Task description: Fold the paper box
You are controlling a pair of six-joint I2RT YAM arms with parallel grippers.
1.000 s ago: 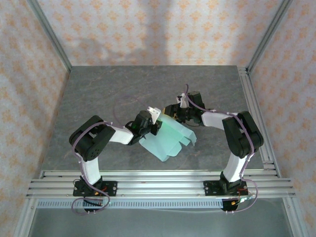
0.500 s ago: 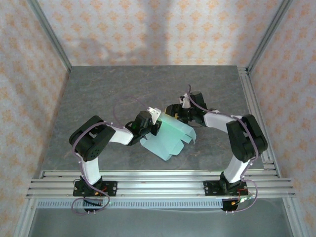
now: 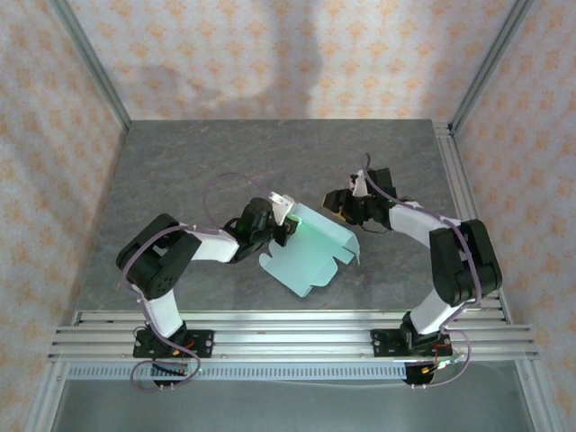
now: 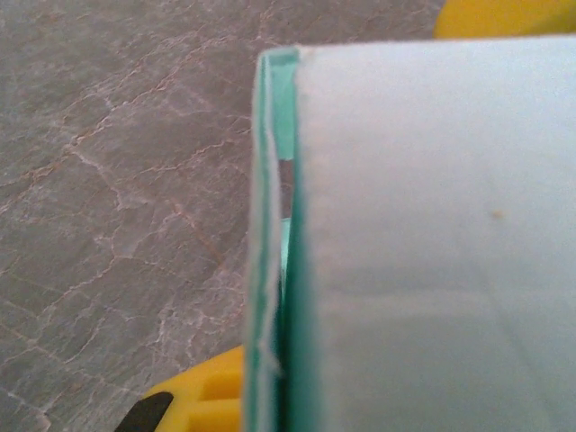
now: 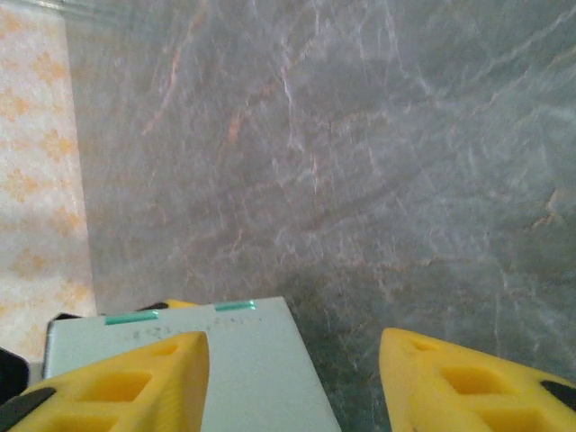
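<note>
Two arms reach in over the grey stone-patterned table (image 3: 180,171). Between them lies the paper box (image 3: 310,254), a pale mint sheet of card at about 5 o'clock from the table's middle in the top view. It is partly folded: the panel toward 12 o'clock curves up off the surface, while the notched flaps toward 6 o'clock lie low on the table.

The left gripper (image 3: 277,219) comes in from 9 o'clock and is clenched on the sheet's 10 o'clock edge. Its wrist camera shows the card close up, with a doubled mint edge running from 12 to 6 o'clock down the frame. The yellow fingers (image 4: 202,400) sit on either side of the card, one at 7 o'clock and the other at 1 o'clock, and the thin card is pinched flat between them.

The right gripper (image 3: 335,202) stands at the box's 1 o'clock, near its raised corner but apart from it, and points toward 9 o'clock. Its jaws are half open and closing, with a corner of the card showing between them. In its wrist camera its two yellow fingers (image 5: 135,378) sit at 7 and 5 o'clock. A corner of the pale card shows at 7 o'clock, partly hidden by the finger there, with two small green marks along its far edge.
</note>
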